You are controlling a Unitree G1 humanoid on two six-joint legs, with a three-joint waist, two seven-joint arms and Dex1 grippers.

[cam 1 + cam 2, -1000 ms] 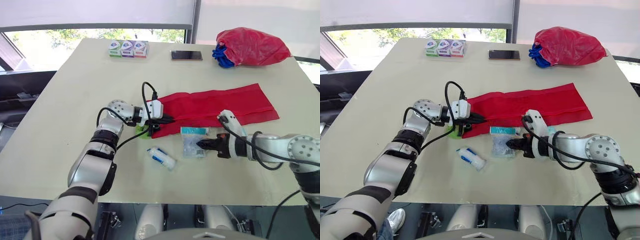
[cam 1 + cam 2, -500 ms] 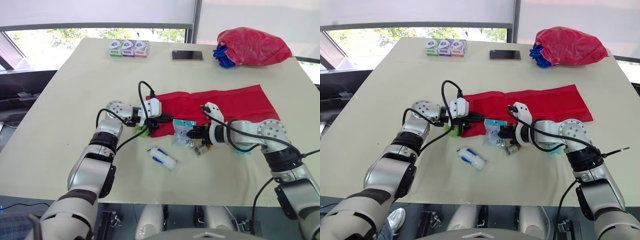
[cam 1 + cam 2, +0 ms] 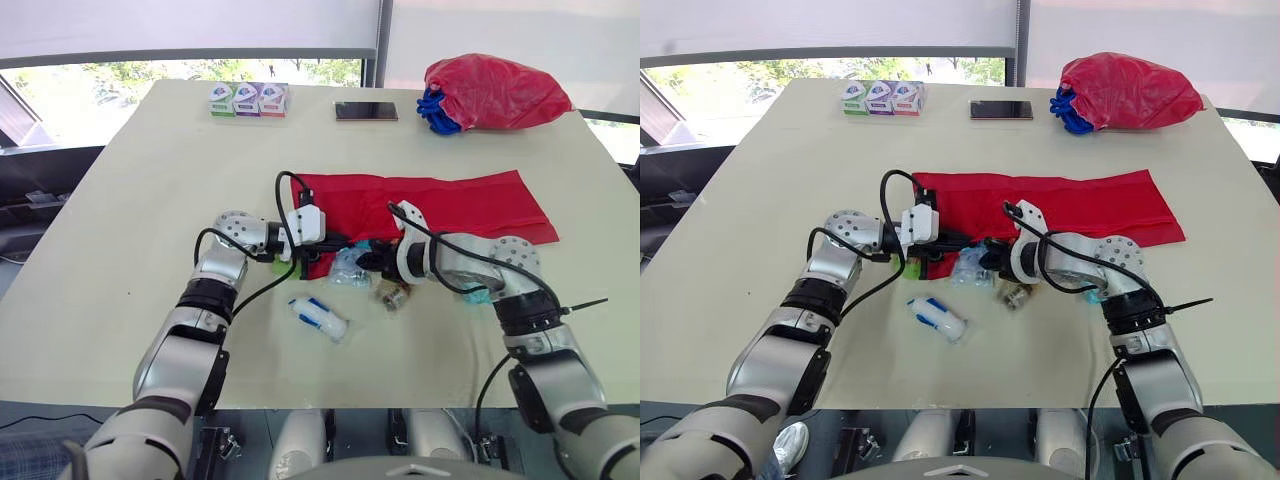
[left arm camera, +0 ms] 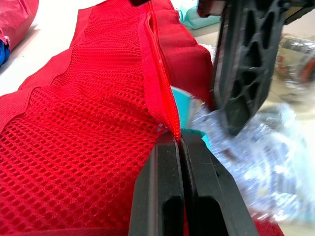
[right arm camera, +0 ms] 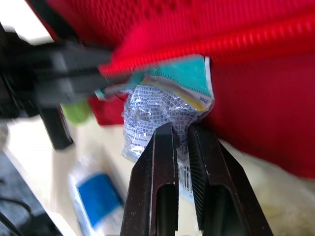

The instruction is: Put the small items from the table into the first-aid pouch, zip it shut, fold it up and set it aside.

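The red mesh first-aid pouch (image 3: pixel 430 200) lies unfolded across the table's middle. My left gripper (image 3: pixel 333 244) is shut on the pouch's zip edge (image 4: pixel 165 110) at its left end, lifting it a little. My right gripper (image 3: pixel 368 258) is shut on a clear packet (image 3: pixel 349 268) with a teal top (image 5: pixel 184 73), held at the pouch's opening right beside the left fingers. A white and blue tube (image 3: pixel 320 315) lies on the table in front of the pouch. A small brown vial (image 3: pixel 393 296) rests by my right gripper. A green item (image 3: pixel 300 268) sits under the left gripper.
Three small boxes (image 3: pixel 247 99) stand at the table's far edge with a dark phone (image 3: pixel 365 111) beside them. A stuffed red bag (image 3: pixel 495 92) with blue contents lies at the far right. A teal item (image 3: pixel 476 296) sits partly under my right forearm.
My right gripper has carried the clear packet leftward, from the table in front of the pouch up to its opening. The left gripper has stayed on the pouch's edge.
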